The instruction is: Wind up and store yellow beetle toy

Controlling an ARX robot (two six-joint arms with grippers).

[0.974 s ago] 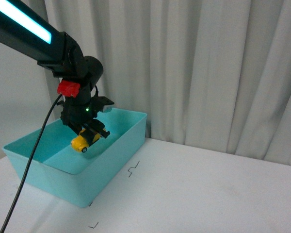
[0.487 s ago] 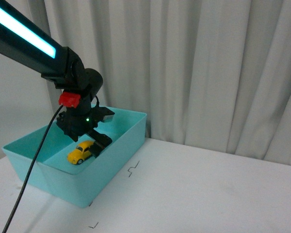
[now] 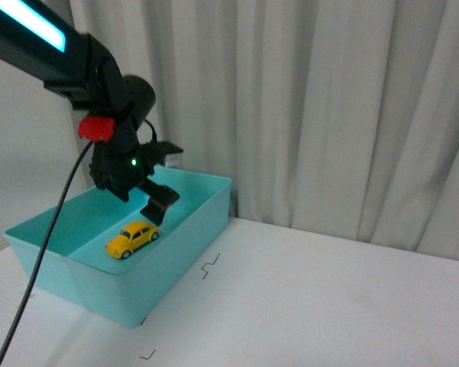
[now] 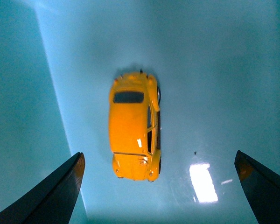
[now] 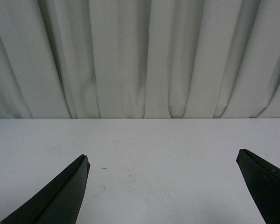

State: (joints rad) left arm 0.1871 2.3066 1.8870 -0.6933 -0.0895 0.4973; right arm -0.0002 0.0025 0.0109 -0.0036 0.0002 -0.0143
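Hovers with left jaws wide above yellow beetle toy (image 3: 132,239), loose on its wheels on teal bin (image 3: 191,246) floor; right jaws wide too. Might roll against a wall if spring unwinds

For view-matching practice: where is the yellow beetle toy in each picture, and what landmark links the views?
Front view: yellow beetle toy lower left, on the floor of the turquoise bin.
Left wrist view: centre of the picture, on the bin's floor.
Right wrist view: not in it.
Shared landmark: the turquoise bin; right wrist and front share the curtain and white table.
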